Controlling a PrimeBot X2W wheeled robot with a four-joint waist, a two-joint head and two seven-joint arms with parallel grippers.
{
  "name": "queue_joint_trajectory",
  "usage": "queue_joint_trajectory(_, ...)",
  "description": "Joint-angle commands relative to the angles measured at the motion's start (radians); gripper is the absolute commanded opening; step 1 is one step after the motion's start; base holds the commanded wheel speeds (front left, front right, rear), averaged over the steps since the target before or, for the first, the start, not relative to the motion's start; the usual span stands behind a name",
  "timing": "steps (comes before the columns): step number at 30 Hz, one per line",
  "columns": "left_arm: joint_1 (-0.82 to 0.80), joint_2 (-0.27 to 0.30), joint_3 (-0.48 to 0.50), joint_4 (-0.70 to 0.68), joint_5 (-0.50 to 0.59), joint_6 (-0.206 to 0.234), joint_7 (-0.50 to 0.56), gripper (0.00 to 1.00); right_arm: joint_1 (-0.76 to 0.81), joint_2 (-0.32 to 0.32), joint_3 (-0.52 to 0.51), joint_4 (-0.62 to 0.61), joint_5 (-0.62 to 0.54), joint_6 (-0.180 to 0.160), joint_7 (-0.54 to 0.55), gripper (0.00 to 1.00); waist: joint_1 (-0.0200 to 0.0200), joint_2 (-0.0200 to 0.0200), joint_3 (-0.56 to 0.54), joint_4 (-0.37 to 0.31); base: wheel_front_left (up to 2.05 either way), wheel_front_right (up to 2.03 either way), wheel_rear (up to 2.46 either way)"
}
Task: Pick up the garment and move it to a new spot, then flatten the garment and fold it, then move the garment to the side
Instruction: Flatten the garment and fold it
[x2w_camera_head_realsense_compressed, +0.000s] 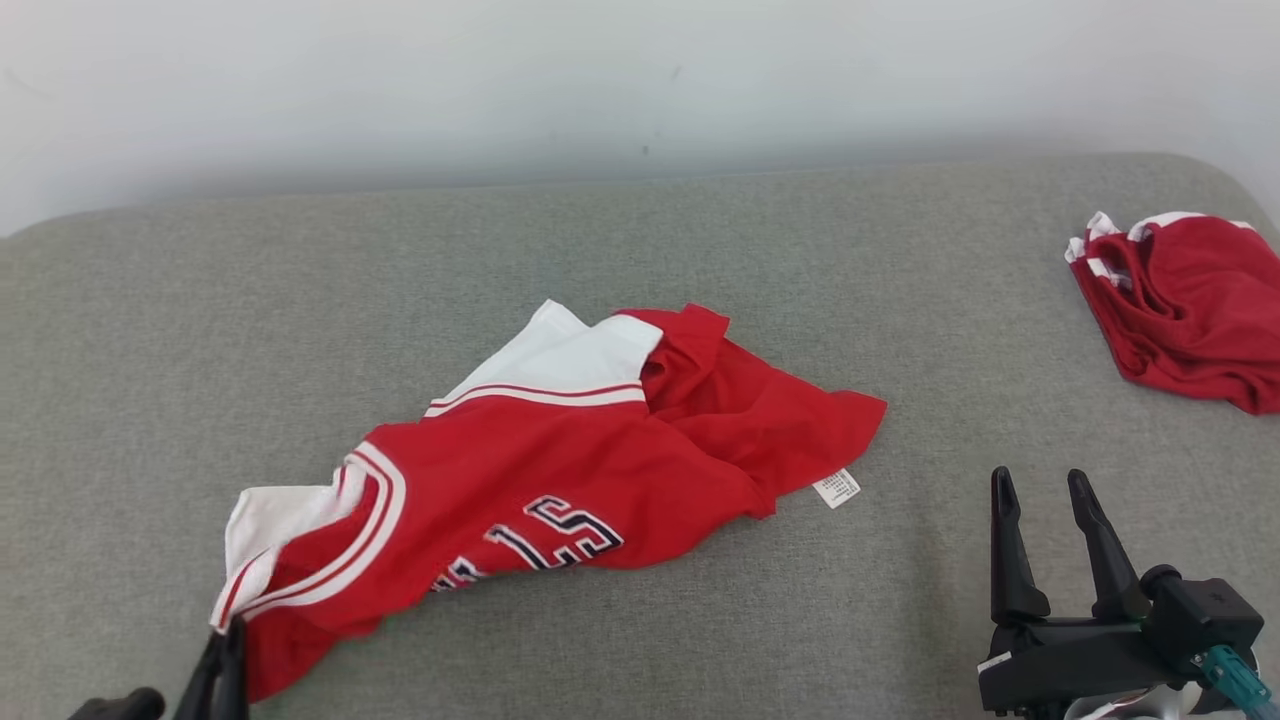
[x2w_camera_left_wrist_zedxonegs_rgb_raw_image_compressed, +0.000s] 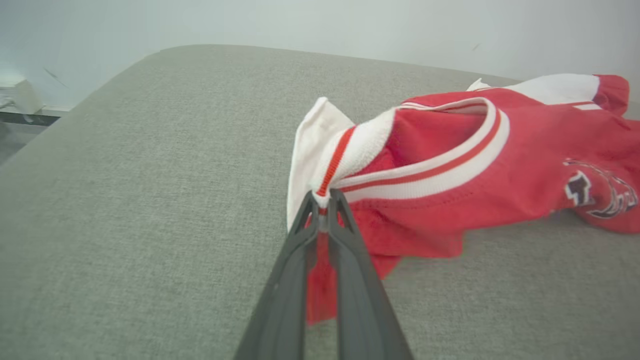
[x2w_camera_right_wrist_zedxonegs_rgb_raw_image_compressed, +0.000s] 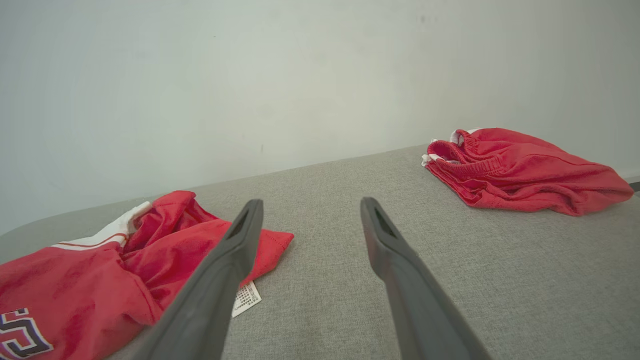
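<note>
When viewed from the head, noted a red and white cloth basketball jersey with dark letters (x2w_camera_head_realsense_compressed: 560, 470) lying crumpled near the middle of the grey fabric-covered counter (x2w_camera_head_realsense_compressed: 700, 250), towards the front left. Noted left end effector (x2w_camera_head_realsense_compressed: 232, 632) at the lower left, pressed together on the jersey's nearest corner. Noted right end effector (x2w_camera_head_realsense_compressed: 1040, 480) at the lower right, spread wide, empty, well apart from the jersey. Recorded a second bunched red garment with white trim (x2w_camera_head_realsense_compressed: 1190, 310) at the far right edge, well apart from the work.

From the left wrist, confirmed a tight pinch on the white ribbed trim with red stripe (x2w_camera_left_wrist_zedxonegs_rgb_raw_image_compressed: 345, 160), with red cloth also caught lower down between the fingers. Found the bulk of the jersey resting on the counter, rucked and unflattened.

From the right wrist, confirmed fingers parted with bare counter between them. Observed a small white printed label (x2w_camera_right_wrist_zedxonegs_rgb_raw_image_compressed: 246, 298) at the jersey hem. Sighted the second garment beyond, near the pale wall (x2w_camera_right_wrist_zedxonegs_rgb_raw_image_compressed: 250, 75).

Assessment: judged to be at the flattening step. Grip secured; lift and move to a new spot already done. Folding and setting aside outstanding.
</note>
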Motion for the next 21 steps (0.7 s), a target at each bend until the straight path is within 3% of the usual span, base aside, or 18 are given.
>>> queue_joint_trajectory(1,-0.008,0.001,0.015,0.011,-0.003,0.009,-0.013,0.00,-0.004,-0.004,-0.001,0.000,-0.006,-0.003,-0.004,1.00,0.0001,0.0000,-0.009,0.012,0.00,0.00,0.00)
queue_joint_trajectory(10,-0.014,-0.003,0.065,0.067,0.021,0.006,-0.038,0.01,0.002,-0.003,0.003,0.006,-0.013,-0.003,-0.004,1.00,0.0001,0.0000,-0.021,0.032,0.00,0.00,0.00)
queue_joint_trajectory(11,-0.019,-0.007,0.071,0.066,0.024,0.009,-0.038,0.39,0.003,-0.003,0.004,0.008,-0.013,-0.003,-0.004,1.00,0.0001,0.0000,-0.022,0.034,0.00,0.00,0.00)
queue_joint_trajectory(12,-0.022,-0.014,0.076,0.060,0.027,0.009,-0.039,1.00,0.003,-0.003,0.003,0.009,-0.012,-0.003,-0.004,1.00,0.0001,0.0000,-0.023,0.035,0.00,0.00,0.00)
queue_joint_trajectory(21,0.004,-0.079,0.191,-0.143,0.134,-0.002,-0.039,1.00,0.008,-0.002,0.002,0.009,-0.006,-0.003,-0.004,1.00,0.0001,0.0000,-0.037,0.050,0.00,0.00,0.00)
